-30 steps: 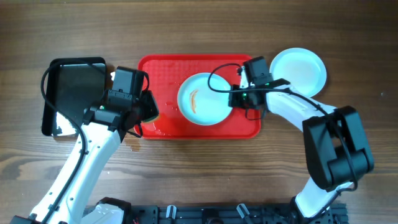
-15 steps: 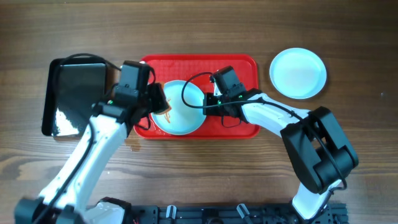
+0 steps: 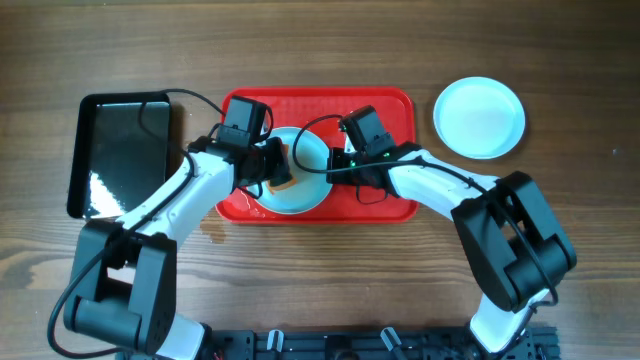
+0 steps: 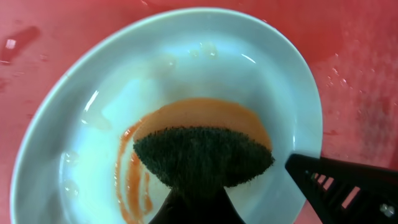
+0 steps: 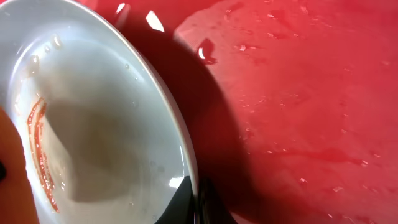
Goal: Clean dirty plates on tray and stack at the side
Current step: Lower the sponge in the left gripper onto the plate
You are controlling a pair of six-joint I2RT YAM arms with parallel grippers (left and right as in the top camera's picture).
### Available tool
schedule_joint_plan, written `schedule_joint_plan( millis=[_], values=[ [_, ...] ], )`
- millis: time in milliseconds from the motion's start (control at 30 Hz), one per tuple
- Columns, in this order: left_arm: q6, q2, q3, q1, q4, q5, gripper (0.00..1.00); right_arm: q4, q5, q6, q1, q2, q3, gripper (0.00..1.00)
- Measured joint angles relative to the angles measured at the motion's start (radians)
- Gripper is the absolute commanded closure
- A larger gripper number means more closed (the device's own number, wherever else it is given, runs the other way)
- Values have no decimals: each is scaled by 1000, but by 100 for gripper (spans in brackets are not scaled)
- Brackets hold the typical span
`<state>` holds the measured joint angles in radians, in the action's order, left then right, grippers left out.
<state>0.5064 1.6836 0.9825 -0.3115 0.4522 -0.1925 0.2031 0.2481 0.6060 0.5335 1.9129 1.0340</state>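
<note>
Smeared plate (image 3: 305,197) lies inside red tray (image 3: 385,108), centre-left of overhead frame, orange streaks on its floor. Left hand (image 3: 270,168) clenched on sponge (image 4: 202,155), orange face pressed into plate. Right hand (image 3: 335,172) grasping plate's right rim. Clean plate (image 3: 479,117) on table (image 3: 560,60), upper right, beside tray. Black tray (image 3: 120,150) upper left.

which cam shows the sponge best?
Left wrist: the sponge fills mid-frame, dark scouring face toward the camera, orange body behind, on the smeared plate. Overhead shows only a small orange patch of it. Right wrist catches just an orange sliver at its left edge.
</note>
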Motion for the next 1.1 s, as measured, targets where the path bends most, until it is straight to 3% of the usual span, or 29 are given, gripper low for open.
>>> schedule_joint_plan(
  millis=[167,400,767,1100],
  values=[
    [0,2,0,-24,-10,-23,96,155,-134,18,1,-10,56,96],
    [0,2,0,-42,-30,-34,96,265,-172,-18,1,-10,101,97],
    [0,10,0,-66,-87,-35,96,267,-187,-30,23,-10,106,96],
    [16,134,0,-120,-136,-45,96,266,-189,-27,32,-10,106,96]
  ],
)
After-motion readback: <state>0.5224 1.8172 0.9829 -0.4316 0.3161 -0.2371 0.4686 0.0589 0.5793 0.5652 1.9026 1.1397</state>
